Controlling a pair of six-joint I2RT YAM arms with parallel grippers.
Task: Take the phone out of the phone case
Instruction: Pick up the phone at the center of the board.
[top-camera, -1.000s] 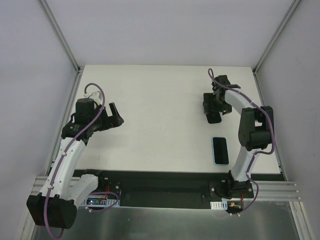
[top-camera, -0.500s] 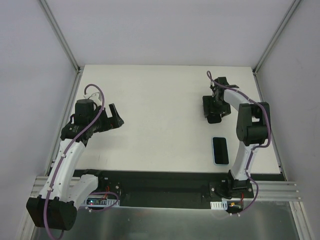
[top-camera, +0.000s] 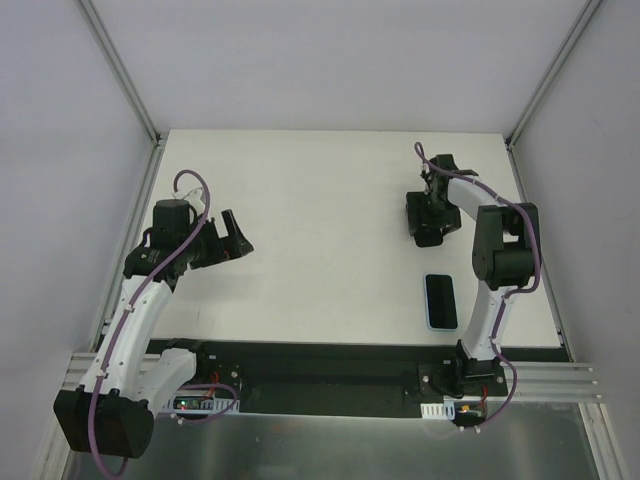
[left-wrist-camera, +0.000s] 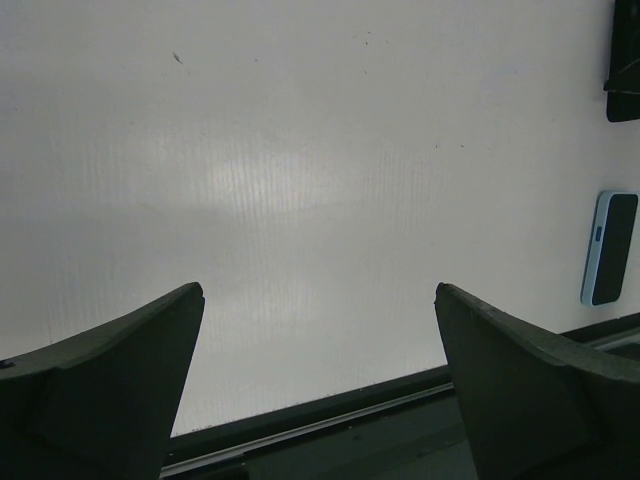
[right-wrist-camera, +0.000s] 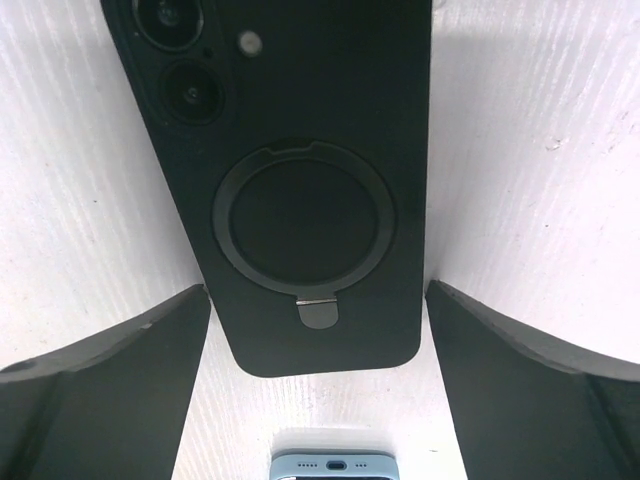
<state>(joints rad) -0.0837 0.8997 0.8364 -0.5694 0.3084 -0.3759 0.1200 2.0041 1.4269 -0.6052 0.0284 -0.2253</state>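
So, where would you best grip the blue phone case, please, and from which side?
Across its two long edges, coming straight down from above. The phone case lies flat on the table, the phone screen-up inside, so probably only its narrow width is graspable.

phone (left-wrist-camera: 621, 245) in phone case (left-wrist-camera: 592, 262) on table (top-camera: 320, 200), front-right; 2nd slab (right-wrist-camera: 300, 120) behind it, btwn fingers of r gripper (right-wrist-camera: 318, 290).

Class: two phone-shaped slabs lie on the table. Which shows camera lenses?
The all-black slab between the right arm's fingers: lenses and a ring face up. The phone in the pale blue phone case shows only a dark face.
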